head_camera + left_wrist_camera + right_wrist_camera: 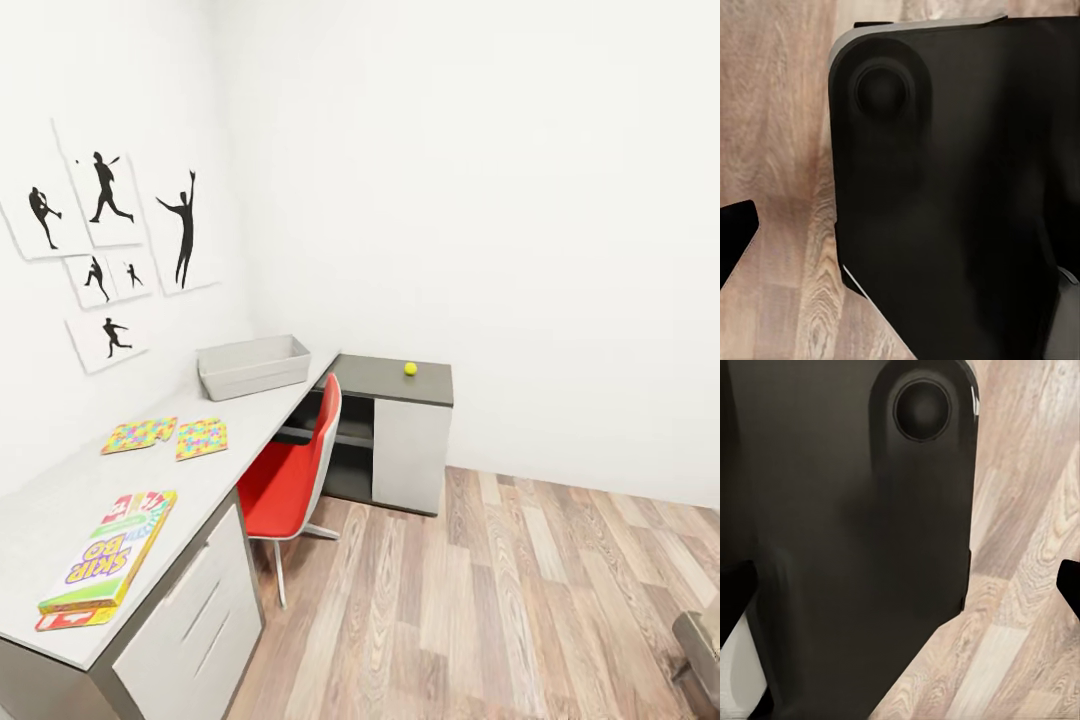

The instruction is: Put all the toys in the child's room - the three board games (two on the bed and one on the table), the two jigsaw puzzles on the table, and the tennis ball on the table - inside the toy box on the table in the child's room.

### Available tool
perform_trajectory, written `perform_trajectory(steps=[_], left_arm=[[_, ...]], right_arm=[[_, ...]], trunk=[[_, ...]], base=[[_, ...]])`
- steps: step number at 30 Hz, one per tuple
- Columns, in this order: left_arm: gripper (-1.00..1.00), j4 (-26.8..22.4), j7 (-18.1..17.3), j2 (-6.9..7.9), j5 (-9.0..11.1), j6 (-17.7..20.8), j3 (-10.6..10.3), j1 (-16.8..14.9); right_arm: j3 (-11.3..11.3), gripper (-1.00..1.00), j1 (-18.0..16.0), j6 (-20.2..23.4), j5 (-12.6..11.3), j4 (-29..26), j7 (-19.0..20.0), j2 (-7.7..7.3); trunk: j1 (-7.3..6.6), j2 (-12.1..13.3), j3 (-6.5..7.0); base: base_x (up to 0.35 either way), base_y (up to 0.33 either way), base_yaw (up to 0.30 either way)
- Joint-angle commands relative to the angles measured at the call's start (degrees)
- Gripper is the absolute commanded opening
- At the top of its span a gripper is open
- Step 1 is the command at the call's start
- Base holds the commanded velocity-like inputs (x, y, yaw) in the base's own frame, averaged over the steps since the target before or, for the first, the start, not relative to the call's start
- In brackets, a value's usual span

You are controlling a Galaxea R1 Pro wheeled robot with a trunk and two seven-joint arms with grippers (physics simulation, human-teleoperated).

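In the head view the L-shaped table [250, 420] runs along the left wall. The grey toy box [255, 365] stands at its far end, and it looks empty. Two jigsaw puzzles [140, 435] [201, 438] lie side by side on the pale top. Nearer me lies the SKIP-BO board game [110, 560]. The tennis ball [410, 369] rests on the dark grey section. The bed is mostly out of view. My left gripper [900, 240] and right gripper [900, 585] hang over the robot's black base and the wood floor, fingers spread to the picture edges, holding nothing.
A red chair [290, 480] is tucked at the desk's inner corner. Drawers [195, 610] front the near end. Wood-plank floor [520, 600] stretches to the right. A grey-beige furniture corner [700, 640] shows at the lower right. Black sports prints [110, 250] hang on the left wall.
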Motion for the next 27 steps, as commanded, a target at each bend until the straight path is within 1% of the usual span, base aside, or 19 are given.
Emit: perform_trajectory(steps=[1,27], left_arm=[[1.0,0.01,-0.01,0.05,-0.02,-0.43,-0.04,-0.01],[1.0,0.19,-0.01,0.31,-0.02,-0.95,-0.05,-0.03]], right_arm=[[-0.02,1.0,-0.02,-0.25,-0.04,0.04,0.02,0.01],[-0.02,1.0,-0.02,-0.27,-0.09,0.04,-0.06,0.04]], trunk=[[-0.23,0.39,0.09],[-5.94,10.81,3.38]], base=[[0.0,0.0,-0.231],[0.0,0.0,-0.227]])
